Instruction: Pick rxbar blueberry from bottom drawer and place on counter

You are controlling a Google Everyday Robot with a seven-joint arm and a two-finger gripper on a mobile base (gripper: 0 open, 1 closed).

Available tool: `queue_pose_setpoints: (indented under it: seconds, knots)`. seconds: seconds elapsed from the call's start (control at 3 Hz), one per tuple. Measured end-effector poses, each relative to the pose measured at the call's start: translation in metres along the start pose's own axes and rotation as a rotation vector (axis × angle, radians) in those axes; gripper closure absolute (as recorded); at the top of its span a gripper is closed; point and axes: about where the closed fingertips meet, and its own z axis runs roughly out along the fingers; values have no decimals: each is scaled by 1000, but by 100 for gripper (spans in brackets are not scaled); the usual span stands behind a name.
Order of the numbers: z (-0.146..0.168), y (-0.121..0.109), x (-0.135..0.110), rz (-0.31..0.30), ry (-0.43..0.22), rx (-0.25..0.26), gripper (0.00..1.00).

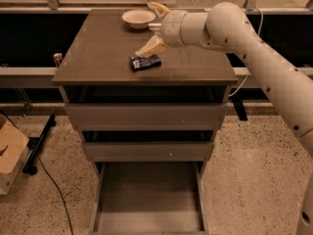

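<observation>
The rxbar blueberry (145, 61), a small dark navy wrapper with pale markings, lies flat on the counter (98, 53) near its middle front. My gripper (152, 27) hovers just above and behind the bar with its two fingers spread wide, one finger (150, 46) pointing down toward the bar and the other (159, 8) pointing up. It holds nothing. The bottom drawer (146, 199) is pulled out below the cabinet, and what shows of its tray is bare.
A pale bowl (138, 18) stands at the back of the counter, just left of the gripper. The two upper drawers (146, 116) are pushed in. A cardboard box (10, 153) and a cable lie on the floor at left.
</observation>
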Motion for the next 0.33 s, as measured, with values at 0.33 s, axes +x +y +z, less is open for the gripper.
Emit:
queue_pose_setpoints:
  seconds: [0.33]
  knots:
    - [0,0,0,0,0,0,0]
